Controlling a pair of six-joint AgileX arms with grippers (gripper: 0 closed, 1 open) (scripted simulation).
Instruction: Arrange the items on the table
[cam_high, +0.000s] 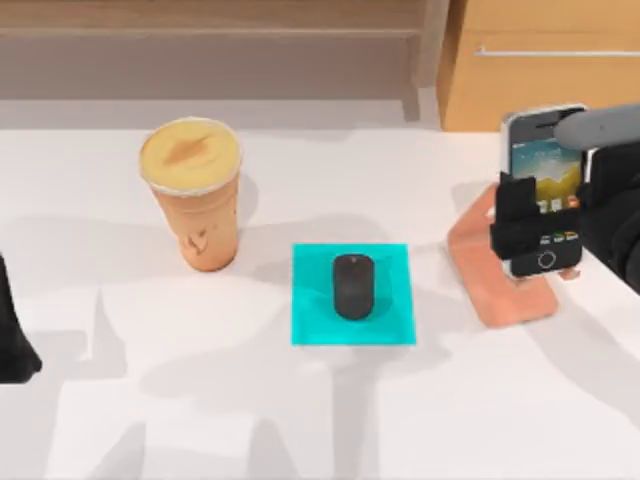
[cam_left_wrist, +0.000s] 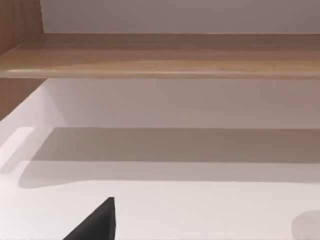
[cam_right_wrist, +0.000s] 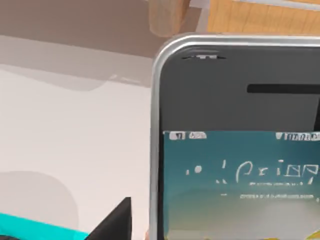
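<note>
While right jaws (cam_high: 545, 215) clamp the silver-framed smartphone (cam_high: 540, 150) (colourful icons), left jaws' state is unclear.

The mouse (cam_high: 353, 286) is lying on the mat (cam_high: 312, 320), with the cup (cam_high: 195, 195) standing to the mat's left and the stand (cam_high: 490, 270) and smartphone (cam_high: 545, 190) sitting to its right.

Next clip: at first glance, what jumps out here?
The right gripper holds the smartphone over the salmon-pink stand at the table's right. The black mouse sits on the cyan mat at centre, with the tall lidded cup standing to its left.
</note>
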